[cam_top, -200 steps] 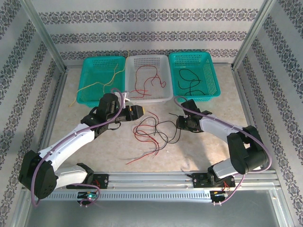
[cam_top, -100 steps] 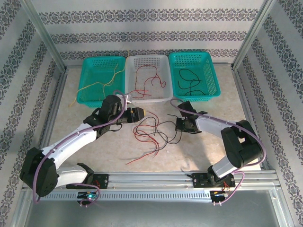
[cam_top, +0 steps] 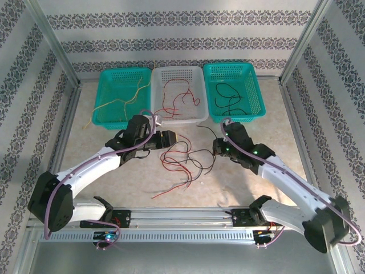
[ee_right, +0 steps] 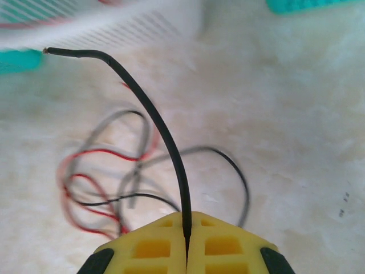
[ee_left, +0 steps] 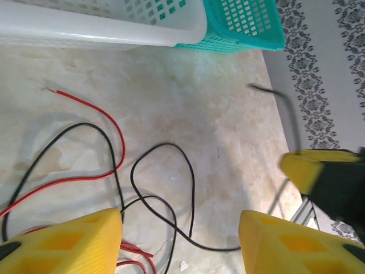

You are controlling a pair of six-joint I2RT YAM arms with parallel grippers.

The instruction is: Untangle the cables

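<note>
- right jaws pinched tight on a black cable (ee_right: 171,149), its free end pointing toward the white basket (ee_right: 102,25)
- left jaws wide, holding nothing, over the red and black cables (cam_top: 177,161) mid-bench (cam_top: 228,182)

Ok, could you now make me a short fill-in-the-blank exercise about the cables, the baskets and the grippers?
1. The right gripper is shut on a cable coloured ____.
2. The left gripper hovers over the tangle with its jaws ____.
3. The middle basket, holding a red cable, is ____.

Missing words: black; open; white.
</note>
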